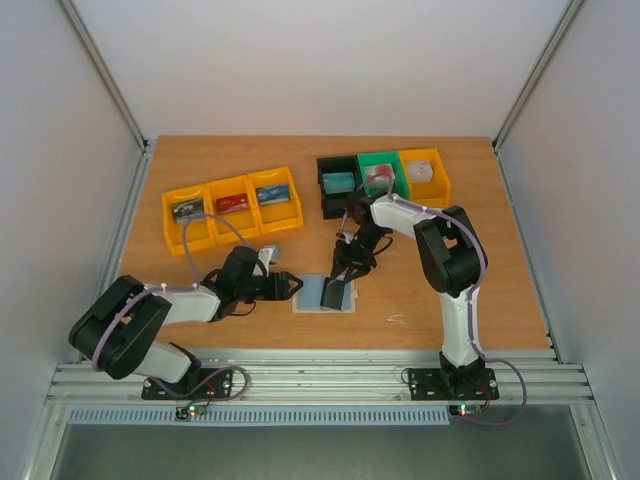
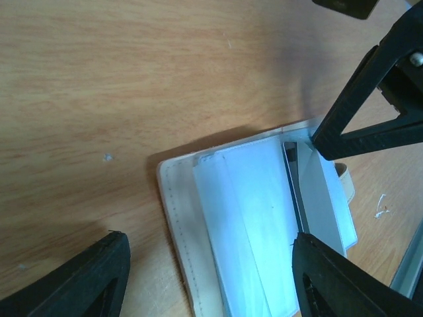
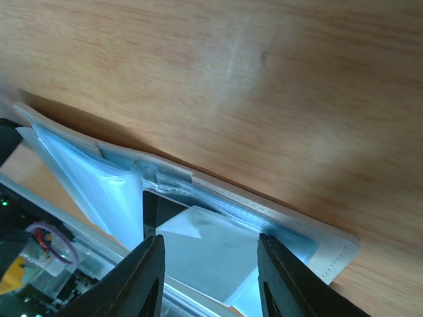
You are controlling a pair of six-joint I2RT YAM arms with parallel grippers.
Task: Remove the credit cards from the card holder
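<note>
The card holder (image 1: 312,297) lies open on the wood table, blue-grey inside up, with a whitish rim (image 2: 173,198). My left gripper (image 1: 290,285) is open and straddles its left edge. One fingertip (image 2: 324,271) is over the left panel and the other is over bare wood. A credit card (image 3: 211,254) sticks out of the right panel's pocket (image 3: 317,244) and looks dark from above (image 1: 334,294). My right gripper (image 1: 342,278) stands over it, open (image 3: 209,239), one finger at each side edge of the card. I cannot tell whether the fingers touch it.
Three joined yellow bins (image 1: 232,205) holding cards stand at the back left. Black, green and yellow bins (image 1: 380,178) stand at the back right. A small white scrap (image 1: 397,319) lies near the table's front edge, which runs just below the holder.
</note>
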